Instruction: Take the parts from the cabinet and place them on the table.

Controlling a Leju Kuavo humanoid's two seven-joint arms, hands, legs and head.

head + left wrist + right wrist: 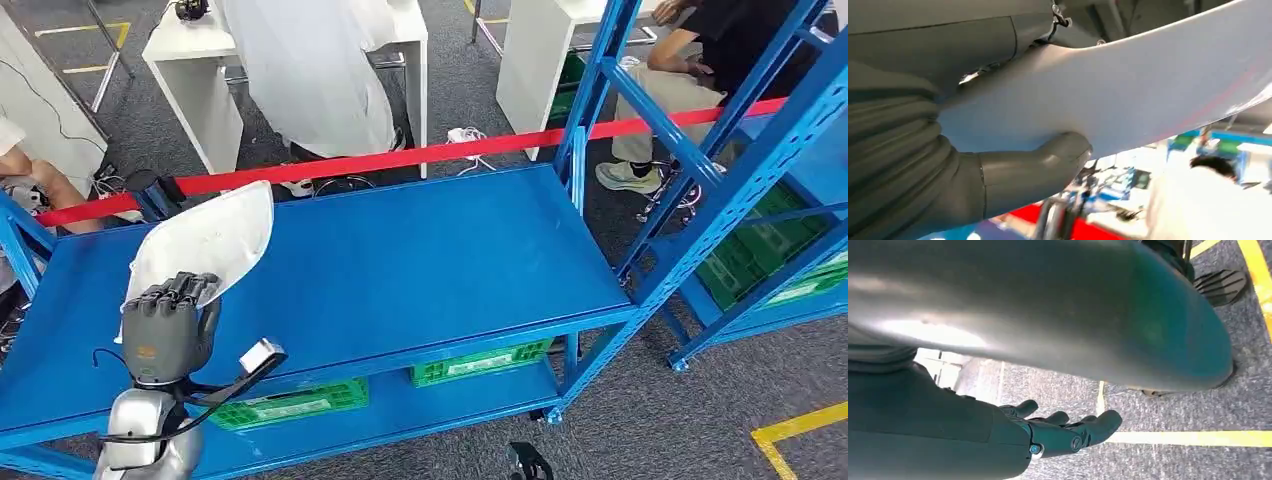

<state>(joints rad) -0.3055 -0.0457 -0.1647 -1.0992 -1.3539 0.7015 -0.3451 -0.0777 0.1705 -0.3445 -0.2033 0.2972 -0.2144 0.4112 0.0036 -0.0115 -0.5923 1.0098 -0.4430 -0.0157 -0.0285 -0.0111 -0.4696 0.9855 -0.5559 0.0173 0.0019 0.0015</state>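
Observation:
My left hand point(170, 322) grips a large white curved part point(208, 240) and holds it over the left end of the blue table point(420, 260). In the left wrist view the same white part point(1128, 85) lies across the palm, with the grey thumb point(1048, 162) pressed against its underside. My right hand point(1068, 430) hangs beside my body above the grey floor, fingers apart and holding nothing.
A red tape barrier point(400, 158) runs behind the table. A person in white point(310, 70) sits past it, and another person sits at the back right. Green crates point(480, 362) sit on the table's lower shelf. A blue rack point(760, 170) stands to the right.

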